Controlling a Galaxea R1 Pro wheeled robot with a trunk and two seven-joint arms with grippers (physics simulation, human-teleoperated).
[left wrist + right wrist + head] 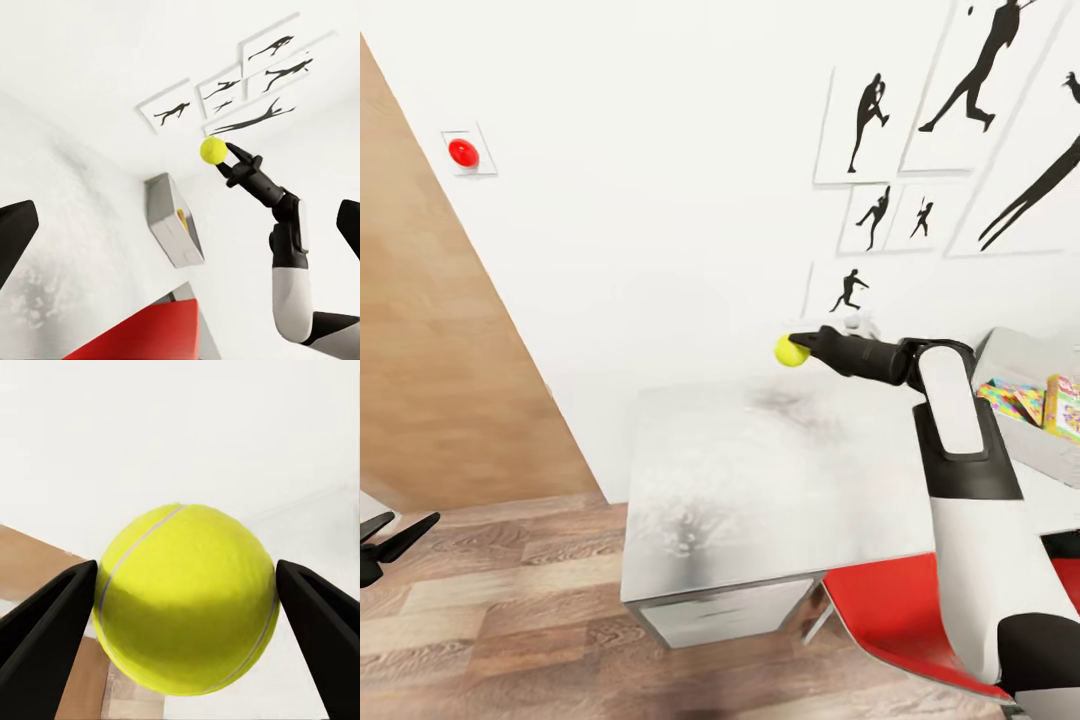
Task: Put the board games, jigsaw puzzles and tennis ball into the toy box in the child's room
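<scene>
I'm holding the tennis ball (791, 351) pinched in the right end effector (800, 347) above the surface (760, 480) | toy box (1028, 375) lying toward my right, behind that arm | left end effector (388, 540) hanging open, empty, farther off

ball (791, 351): yellow-green, clamped in the right pincer (801, 347), held above the table (760, 480)
toy box (1028, 400): grey, on the table's right, holding a puzzle (1012, 399) and a game (1062, 407)
</scene>
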